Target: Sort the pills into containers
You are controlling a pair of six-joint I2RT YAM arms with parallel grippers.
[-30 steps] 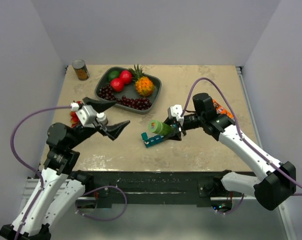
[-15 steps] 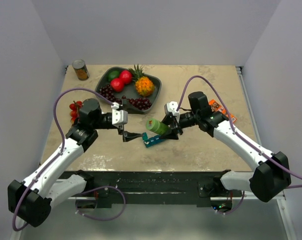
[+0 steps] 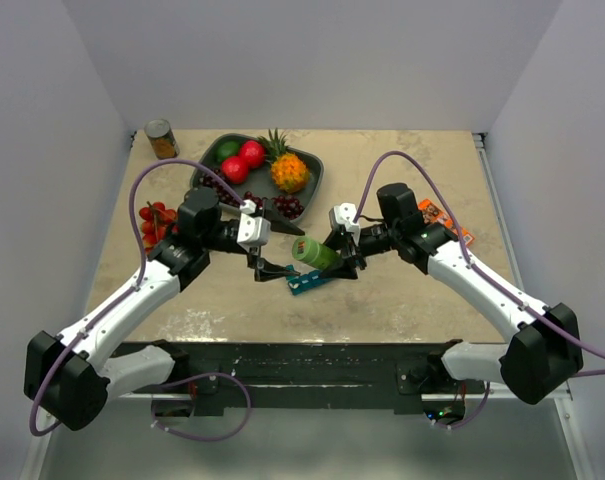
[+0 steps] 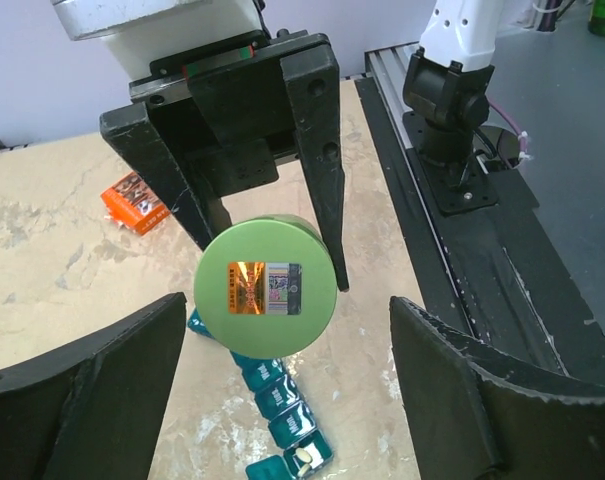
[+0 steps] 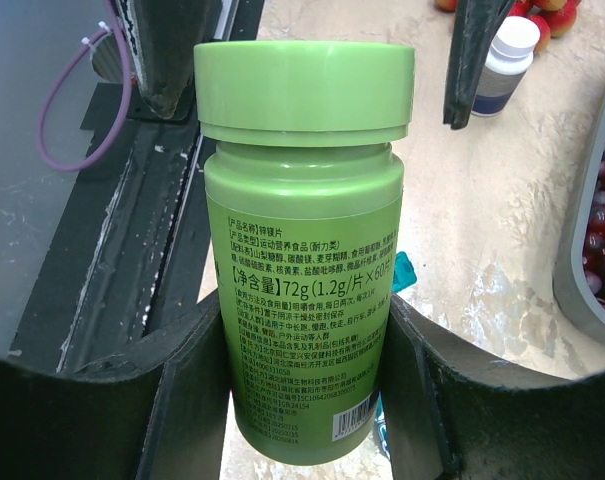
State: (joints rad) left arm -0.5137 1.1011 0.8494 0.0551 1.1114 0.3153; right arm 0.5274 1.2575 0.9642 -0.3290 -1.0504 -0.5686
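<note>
Noting left pincer (image 3: 278, 248) released, facing the cap (image 4: 265, 283) head-on; right pincer (image 5: 304, 350) is clenching the green pill bottle (image 5: 302, 230), long axis pointing at the left pincer.

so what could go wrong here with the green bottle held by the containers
1. The left gripper faces the cap, open; closing off-centre could twist the green bottle in the right gripper, which clamps only its lower body.
2. The bottle is held on its side near the containers; with the cap off, the contents might spill onto the table, not into a compartment.
3. The left fingers sit close to the cap and may nudge it.
</note>
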